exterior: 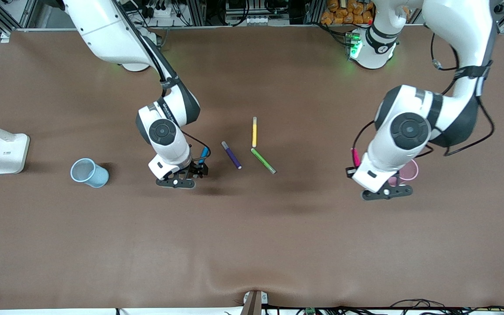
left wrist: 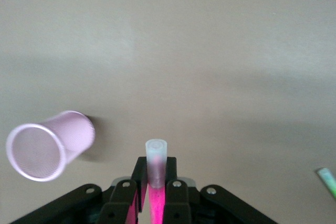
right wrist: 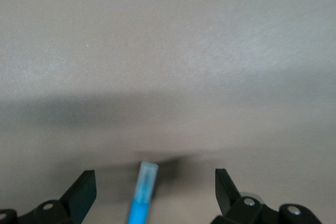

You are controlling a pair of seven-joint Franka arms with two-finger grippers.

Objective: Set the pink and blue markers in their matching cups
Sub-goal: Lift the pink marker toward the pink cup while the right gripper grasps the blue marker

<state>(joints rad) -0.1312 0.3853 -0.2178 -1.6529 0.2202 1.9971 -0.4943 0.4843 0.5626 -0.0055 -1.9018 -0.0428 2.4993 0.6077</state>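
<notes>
My right gripper point(exterior: 200, 167) is open and low at the table, its fingers on either side of the blue marker point(exterior: 204, 154). In the right wrist view the marker point(right wrist: 143, 190) lies between the spread fingers of the gripper point(right wrist: 153, 181), pale end outward. The pale blue cup point(exterior: 89, 173) stands toward the right arm's end of the table. My left gripper point(exterior: 352, 168) is shut on the pink marker point(exterior: 356, 156), beside the pale pink cup point(exterior: 409, 170), which the arm partly hides. In the left wrist view the gripper point(left wrist: 156, 169) holds the marker point(left wrist: 156, 156), with the cup point(left wrist: 50, 144) off to one side.
A purple pen point(exterior: 231, 155), a yellow pen point(exterior: 254, 132) and a green pen point(exterior: 263, 160) lie at the table's middle between the arms. The green pen's tip shows in the left wrist view point(left wrist: 326, 179). A white lamp base point(exterior: 9, 153) stands at the right arm's end.
</notes>
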